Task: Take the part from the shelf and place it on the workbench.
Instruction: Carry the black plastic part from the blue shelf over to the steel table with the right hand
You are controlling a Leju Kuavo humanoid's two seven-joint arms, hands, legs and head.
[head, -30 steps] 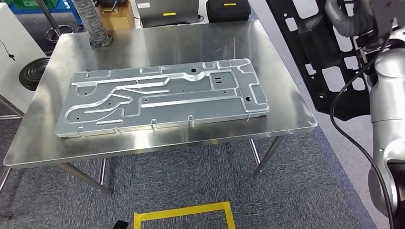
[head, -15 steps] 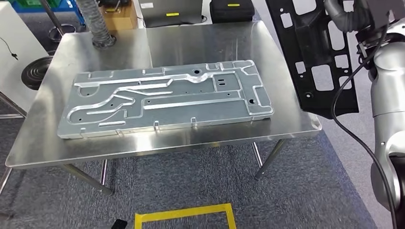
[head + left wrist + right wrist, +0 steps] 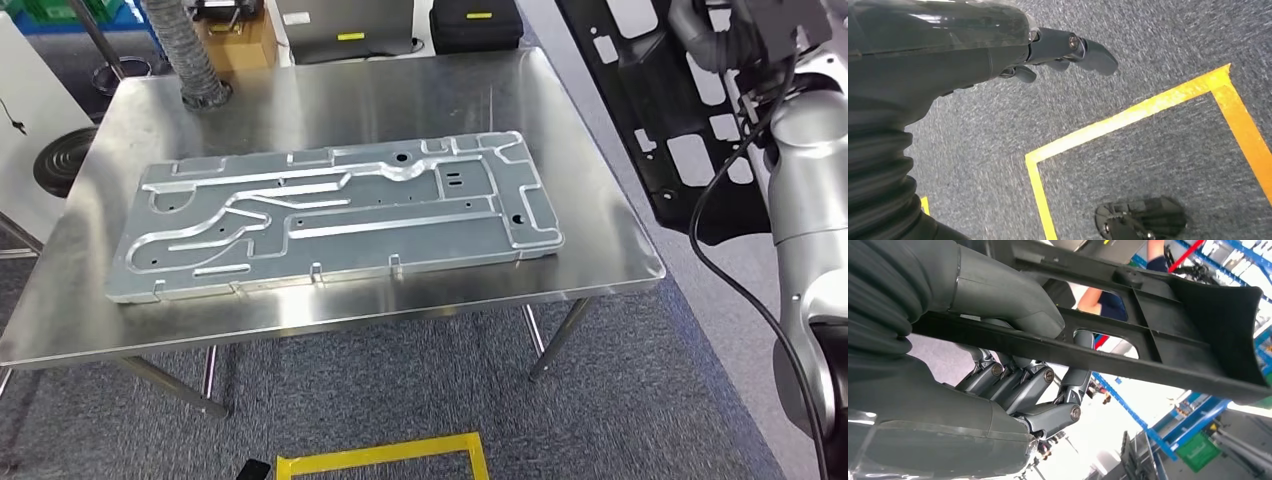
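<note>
The black plastic panel (image 3: 655, 110) hangs in the air off the right edge of the counter (image 3: 600, 255), not yet over it, carried by the right hand (image 3: 1013, 355). In the right wrist view the thumb lies across one face of a rib while the fingers (image 3: 1033, 385) curl in behind the other, so that hand is clamped on the panel near one edge.

The panel looks like a broad, thin moulding with many rectangular cut-outs and raised ribs. I judge it light for its spread but somewhat flexible, likely to swing or twist when held from a single edge. The ribs and the bars between openings seem the soundest places to grasp, since they give the fingers something to hook. The plastic is smooth and may slip under a loose pinch.

Most of the counter is taken up by a large machined aluminium plate (image 3: 335, 215) with raised channels. The panel will probably have to rest on it or on the bare steel strip toward the right.

The left hand (image 3: 1058, 50) hangs low over grey carpet marked with yellow tape (image 3: 1128, 117), fingers loosely spread and holding nothing.
</note>
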